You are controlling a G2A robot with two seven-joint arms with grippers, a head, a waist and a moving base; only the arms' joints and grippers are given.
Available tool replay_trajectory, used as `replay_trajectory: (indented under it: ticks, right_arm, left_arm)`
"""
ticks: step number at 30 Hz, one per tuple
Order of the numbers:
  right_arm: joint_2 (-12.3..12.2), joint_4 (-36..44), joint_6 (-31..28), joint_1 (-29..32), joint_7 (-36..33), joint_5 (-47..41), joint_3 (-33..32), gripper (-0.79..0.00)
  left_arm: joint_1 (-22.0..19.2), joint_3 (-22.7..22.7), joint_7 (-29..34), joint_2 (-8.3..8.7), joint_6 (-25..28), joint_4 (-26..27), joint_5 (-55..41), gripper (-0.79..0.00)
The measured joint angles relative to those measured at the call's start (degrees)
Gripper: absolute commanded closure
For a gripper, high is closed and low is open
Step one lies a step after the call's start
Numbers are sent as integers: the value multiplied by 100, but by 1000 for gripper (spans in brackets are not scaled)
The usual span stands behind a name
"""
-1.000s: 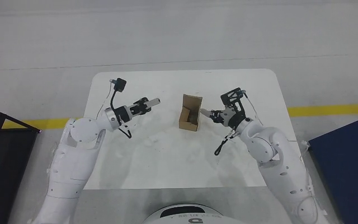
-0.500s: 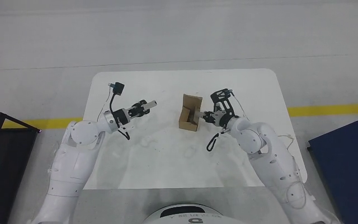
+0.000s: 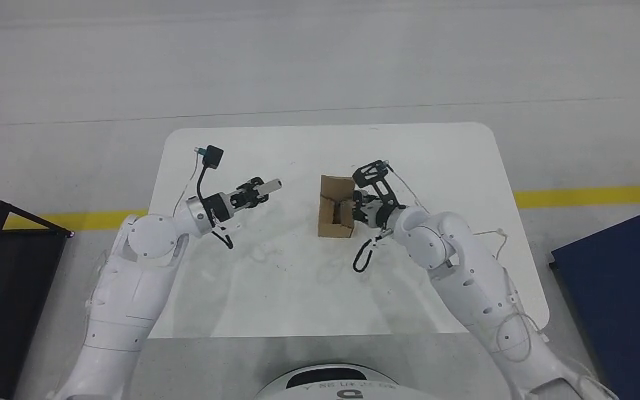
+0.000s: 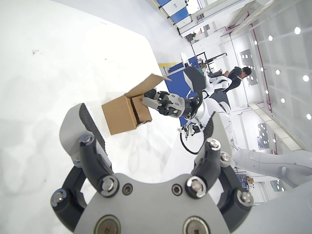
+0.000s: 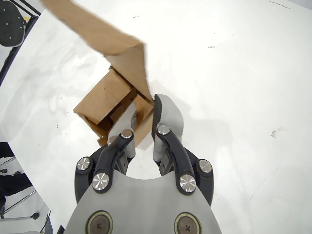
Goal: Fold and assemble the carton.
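Observation:
A small brown carton [image 3: 338, 205] stands at the middle of the white table [image 3: 300, 290], one end open and its long lid flap [image 5: 92, 23] sticking up. My right gripper [image 3: 352, 212] is at that open end. One finger reaches inside the carton [image 5: 104, 93] and the other sits outside, so the right gripper [image 5: 144, 112] is closing on a side flap. From the left wrist view the carton [image 4: 119, 116] has the right gripper [image 4: 147, 97] at its far end. My left gripper [image 3: 272, 184] hangs open and empty a short way left of the carton, pointing at it; the left gripper [image 4: 148, 110] holds nothing.
A black cable loop [image 3: 362, 256] dangles from the right arm just in front of the carton. Bare tabletop lies around the carton on all sides. A yellow floor line [image 3: 575, 196] runs past the table's right edge.
My right gripper has moved left from beside the carton onto its open end and is closing on the side flap. The carton has turned slightly. The left arm has stayed almost still.

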State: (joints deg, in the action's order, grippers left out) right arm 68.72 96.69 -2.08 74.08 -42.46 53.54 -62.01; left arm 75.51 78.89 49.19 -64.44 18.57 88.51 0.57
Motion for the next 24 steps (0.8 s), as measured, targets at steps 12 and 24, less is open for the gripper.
replay_trajectory:
  ticks: [12, 24]
  right_arm:
    - [-6, 189, -510, -387, -437, 1187, 387, -785]
    - [-268, 980, -2163, 769, 1356, 645, -803, -785]
  left_arm:
    - [-68, -62, 71, 51, -92, -41, 225, -785]
    - [-900, -1031, 498, -31, -691, -263, 1201, -785]
